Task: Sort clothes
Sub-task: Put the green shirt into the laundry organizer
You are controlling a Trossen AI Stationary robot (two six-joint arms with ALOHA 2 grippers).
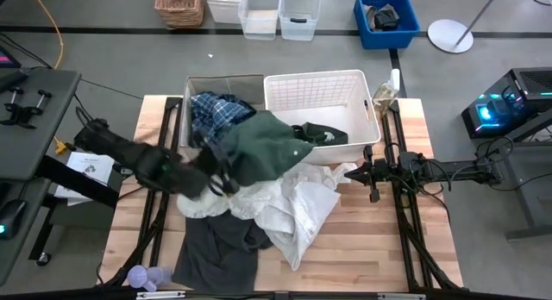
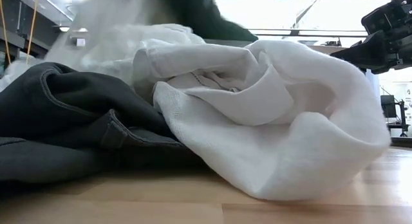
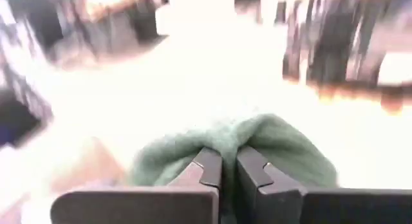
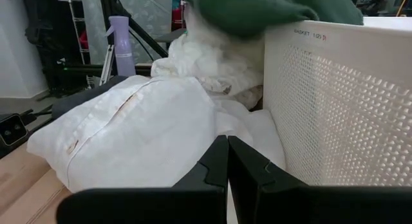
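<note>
Left end effector [image 1: 226, 181] over the middle of the bench [image 1: 362, 248], fingers [image 3: 209, 169] pinched together on a fold of the green top [image 1: 263, 145]. Top lifted off the pile, draped from the grip up across the near rim of the white basket [image 1: 321, 91] and partly over the grey bin [image 1: 194, 83] beside it. In the left wrist view, green cloth [image 3: 283, 147] bunched just past the closed fingers, background blurred.

Plaid shirt [image 1: 220, 110] lying in the grey bin, one edge tucked under the green top. Far end of the green top hanging over the white basket's near rim.

White shirts [image 1: 297, 205] heaped on the bench in front of the basket, touching its wall in the right wrist view [image 4: 129, 127]. Grey garment [image 1: 216, 248] spread flat beneath and beside them toward the near edge; in the low view its dark folds [image 2: 64, 121] lying against the white cloth [image 2: 270, 121].

Right end effector [image 1: 373, 172] at the right side of the bench, just beside the basket's corner, fingers [image 4: 215, 166] closed together on nothing, pointing toward the white heap.

Small lavender tumbler [image 1: 147, 277] at the near left corner of the bench, apart from the clothes.
</note>
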